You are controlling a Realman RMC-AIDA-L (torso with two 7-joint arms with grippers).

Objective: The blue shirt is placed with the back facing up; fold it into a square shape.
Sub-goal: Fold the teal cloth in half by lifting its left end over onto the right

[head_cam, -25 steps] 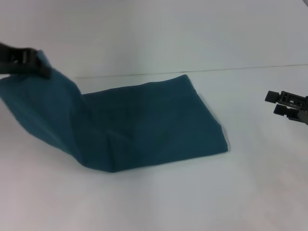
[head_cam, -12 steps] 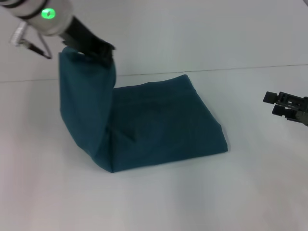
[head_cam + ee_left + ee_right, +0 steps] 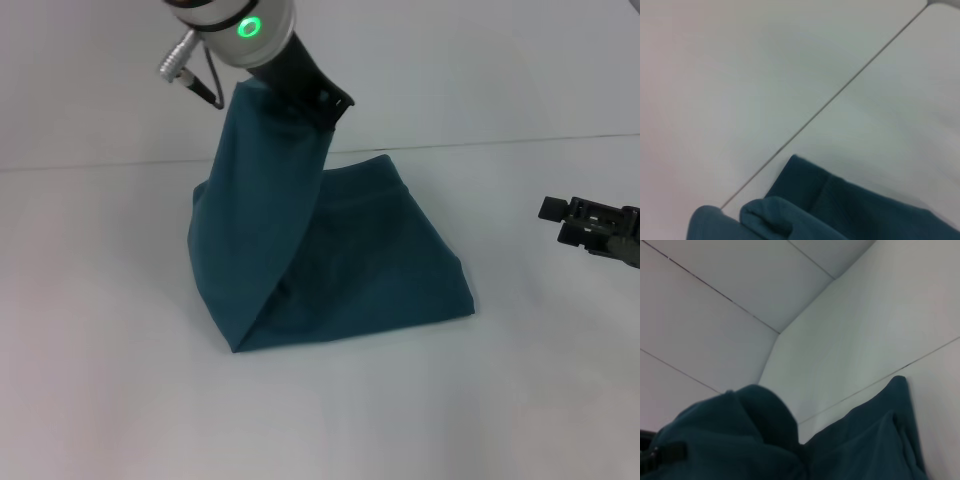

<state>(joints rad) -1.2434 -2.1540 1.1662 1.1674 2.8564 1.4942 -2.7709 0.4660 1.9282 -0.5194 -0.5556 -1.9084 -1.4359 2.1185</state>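
The blue shirt (image 3: 385, 265) lies partly folded on the white table, and its left portion (image 3: 260, 210) is lifted into a tall drape. My left gripper (image 3: 325, 108) is shut on the top edge of that drape, above the shirt's back left part. In the left wrist view the shirt (image 3: 850, 212) shows as a bunched fold below the camera. My right gripper (image 3: 572, 220) hovers open, off the shirt's right side, holding nothing. The right wrist view shows the raised hump of the shirt (image 3: 745, 435).
The white table (image 3: 400, 420) runs to a back edge (image 3: 520, 141) where it meets a pale wall. Bare tabletop lies in front of the shirt and on both sides of it.
My left gripper has carried the shirt's left portion up and to the right, from the far left to above the shirt's back left part. The right gripper shifted slightly left.
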